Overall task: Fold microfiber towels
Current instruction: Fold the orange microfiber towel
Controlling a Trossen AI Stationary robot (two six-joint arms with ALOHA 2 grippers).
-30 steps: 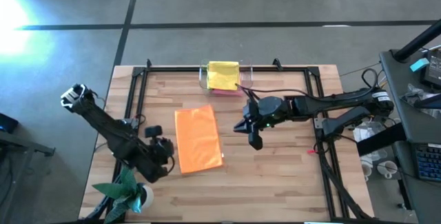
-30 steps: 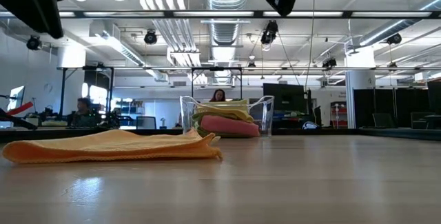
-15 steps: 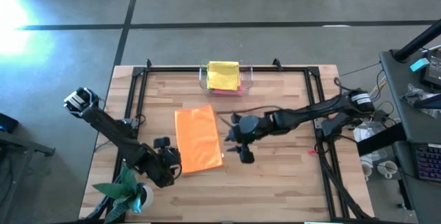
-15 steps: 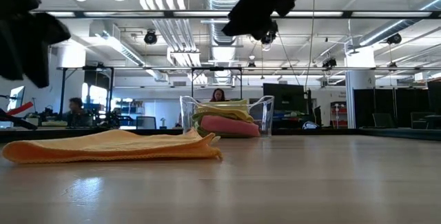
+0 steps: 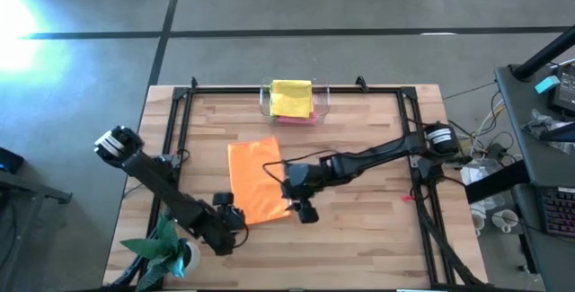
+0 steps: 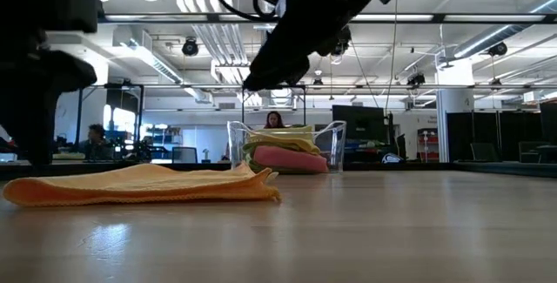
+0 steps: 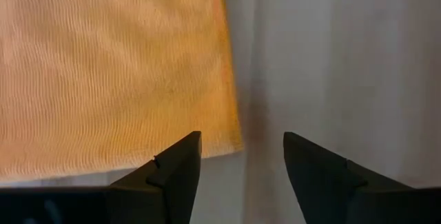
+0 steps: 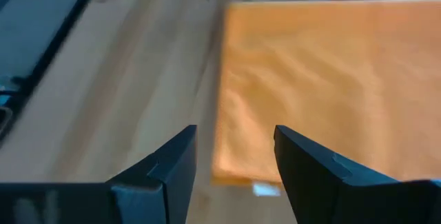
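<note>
An orange microfiber towel [image 5: 259, 182] lies folded flat on the wooden table, left of the middle; the low view shows it as a low mound [image 6: 144, 185]. My left gripper [image 5: 235, 220] hovers open by the towel's near left corner [image 7: 231, 138], which shows between its fingers in the left wrist view. My right gripper [image 5: 289, 200] hovers open by the near right corner [image 8: 224, 172]. At the far edge, a clear tray [image 5: 322, 101] holds a yellow towel [image 5: 291, 97] on top of a pink one [image 6: 291, 158].
A black metal frame [image 5: 180, 130] runs around the tabletop. A small green plant [image 5: 166, 247] stands at the near left corner, beside my left arm. Bare wood lies to the right of the towel and along the near edge.
Both grippers have come down toward the orange towel. My left gripper has gone toward the near edge, to the towel's near left corner. My right gripper has swung toward the table's left and near edges, to the near right corner. The towel has kept still.
</note>
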